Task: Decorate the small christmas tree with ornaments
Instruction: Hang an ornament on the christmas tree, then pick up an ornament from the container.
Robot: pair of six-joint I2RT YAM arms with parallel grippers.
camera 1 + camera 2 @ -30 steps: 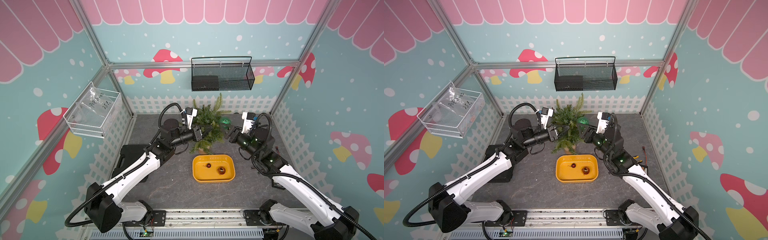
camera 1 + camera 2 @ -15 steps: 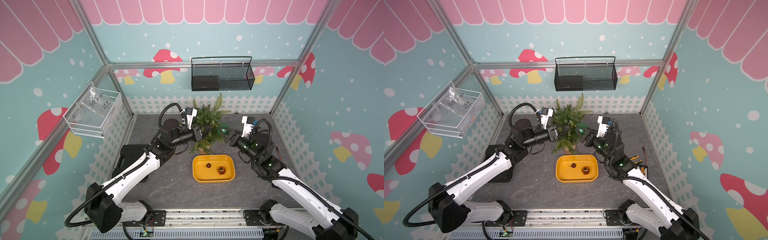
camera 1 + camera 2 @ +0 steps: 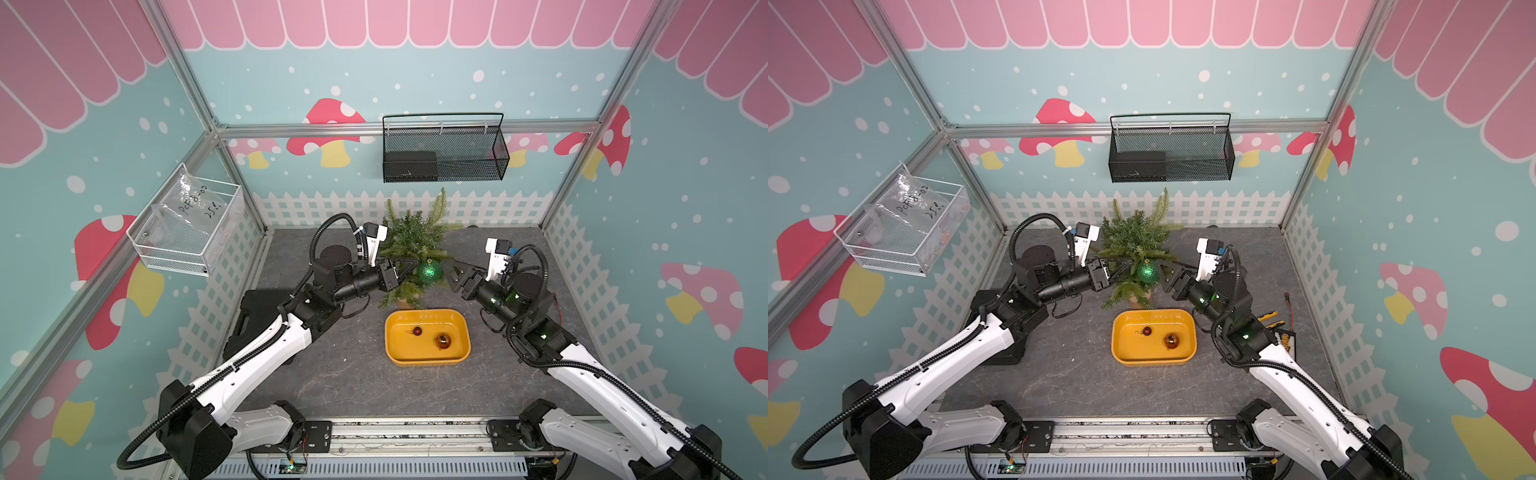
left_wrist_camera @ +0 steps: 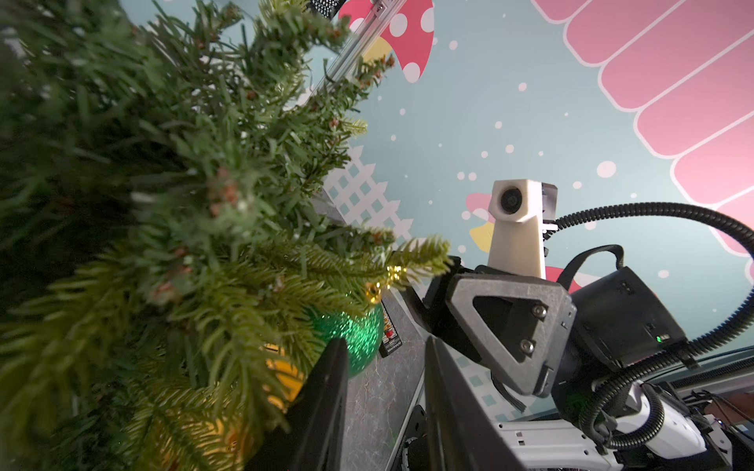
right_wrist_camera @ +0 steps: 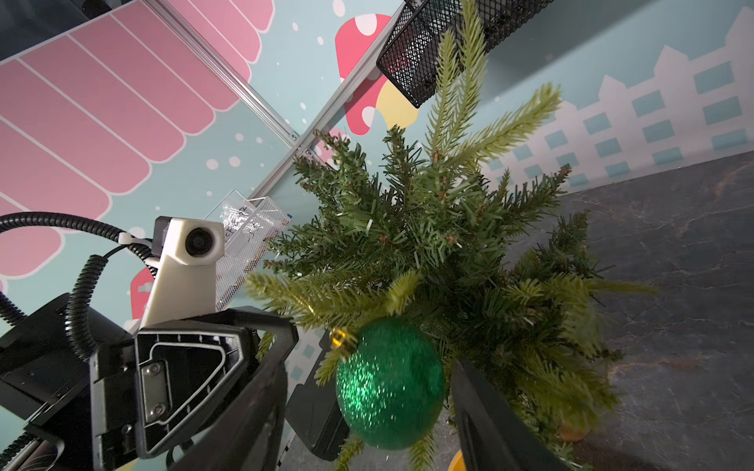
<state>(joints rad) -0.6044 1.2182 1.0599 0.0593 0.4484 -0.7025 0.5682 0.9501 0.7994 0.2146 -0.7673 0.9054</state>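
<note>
- small christmas tree (image 3: 411, 243) stands upright at the back middle of the worktop (image 3: 353, 374). Its tan base is just behind the yellow tray (image 3: 397, 347).
- green ornament (image 3: 429, 270) is on the tree. It hangs by its gold cap (image 5: 340, 337) from a low front branch on the tray side, clear of the worktop.
- right hand (image 3: 449, 271): wide, gripping nothing.
  - Right wrist view puts its fingers (image 5: 261, 391) either side of the green ball.
  - There is a clear gap on one side. The other finger is just beside the ball, and I cannot tell if it touches.
- left hand (image 3: 409, 266): narrow gap, nothing in it.
  - In the left wrist view worktop and the edge of the green ball show between the fingers (image 4: 326, 407).
  - It sits in the branches on the far side of the ball from the right hand, one finger against the needles.
- copper-orange ornament (image 3: 442, 340) and tiny reddish-bronze ornament (image 3: 417, 331) lie in the tray, apart from each other, with the tiny one nearer the tree.
- black mesh basket (image 3: 444, 153) hangs on the back wall.
- white wire basket (image 3: 187, 232) with a plastic bag is on the wall at the left arm's side.
- black case (image 3: 257, 307) lies on the worktop under the left arm.
</note>
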